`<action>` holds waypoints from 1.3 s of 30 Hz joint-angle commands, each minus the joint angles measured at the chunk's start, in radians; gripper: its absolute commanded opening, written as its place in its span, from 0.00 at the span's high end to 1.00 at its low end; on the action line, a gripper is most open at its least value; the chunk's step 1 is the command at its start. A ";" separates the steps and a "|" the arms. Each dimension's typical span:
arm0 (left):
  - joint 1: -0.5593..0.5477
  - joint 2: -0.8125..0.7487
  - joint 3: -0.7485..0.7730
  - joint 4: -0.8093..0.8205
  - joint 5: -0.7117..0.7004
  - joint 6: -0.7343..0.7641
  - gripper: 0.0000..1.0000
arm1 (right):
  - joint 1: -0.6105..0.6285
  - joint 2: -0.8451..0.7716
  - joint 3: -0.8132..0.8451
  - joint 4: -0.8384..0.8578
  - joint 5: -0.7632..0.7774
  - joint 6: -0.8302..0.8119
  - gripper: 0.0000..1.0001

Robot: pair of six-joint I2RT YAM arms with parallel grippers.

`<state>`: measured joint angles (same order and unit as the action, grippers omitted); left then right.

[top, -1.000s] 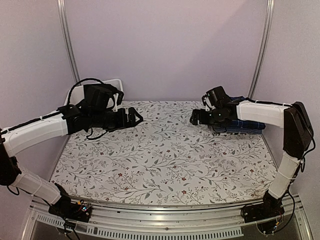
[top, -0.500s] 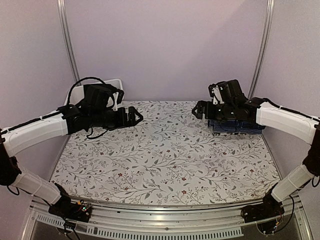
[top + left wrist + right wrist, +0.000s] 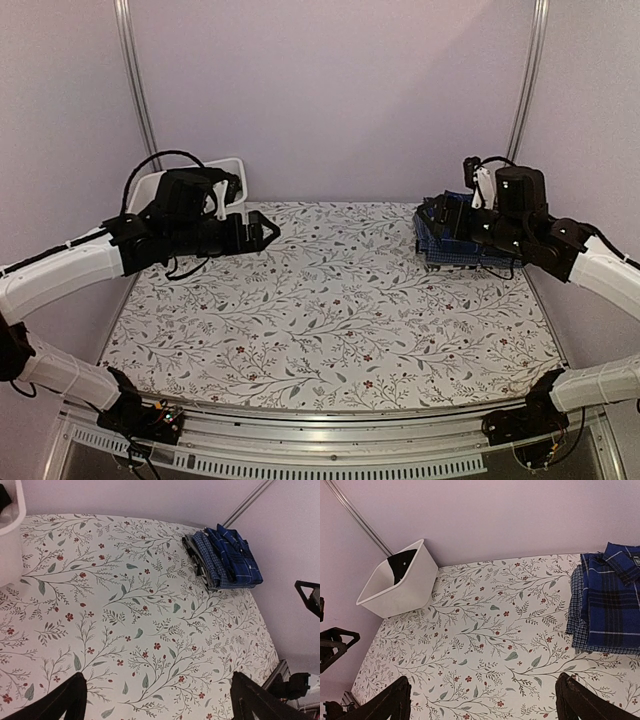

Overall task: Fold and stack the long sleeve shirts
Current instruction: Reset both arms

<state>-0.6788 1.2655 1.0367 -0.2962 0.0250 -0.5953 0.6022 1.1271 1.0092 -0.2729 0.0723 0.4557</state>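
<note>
At least three folded long sleeve shirts lie stacked at the table's far right corner (image 3: 462, 250). The navy and royal-blue plaid shirt (image 3: 615, 600) is on top, and the lighter fine-checked shirt (image 3: 576, 605) shows beneath its edge. The stack also shows in the left wrist view (image 3: 225, 557). My right gripper (image 3: 436, 212) hovers above the stack's left part, open and empty, its fingers wide apart in its wrist view (image 3: 482, 702). My left gripper (image 3: 262, 232) is open and empty above the table's far left, and its wrist view (image 3: 157, 705) shows only tablecloth between the fingers.
A white bin (image 3: 395, 587) (image 3: 236, 164) with something dark inside stands at the far left corner, behind my left arm. The floral tablecloth (image 3: 330, 310) covers the table. Walls and metal posts close in the back and sides.
My right arm has swung back toward the right, and its gripper has moved from in front of the stack to above it. My left gripper has lifted slightly.
</note>
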 commanded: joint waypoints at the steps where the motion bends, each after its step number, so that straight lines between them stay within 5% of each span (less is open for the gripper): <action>1: 0.013 -0.048 -0.023 0.038 -0.022 0.024 0.00 | 0.004 -0.104 -0.057 0.056 0.020 -0.015 0.01; 39: 0.013 -0.102 -0.078 0.069 -0.053 0.016 0.00 | 0.004 -0.223 -0.101 0.051 0.056 -0.055 0.01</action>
<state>-0.6777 1.1839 0.9722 -0.2504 -0.0162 -0.5907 0.6022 0.9199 0.9062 -0.2348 0.1101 0.4168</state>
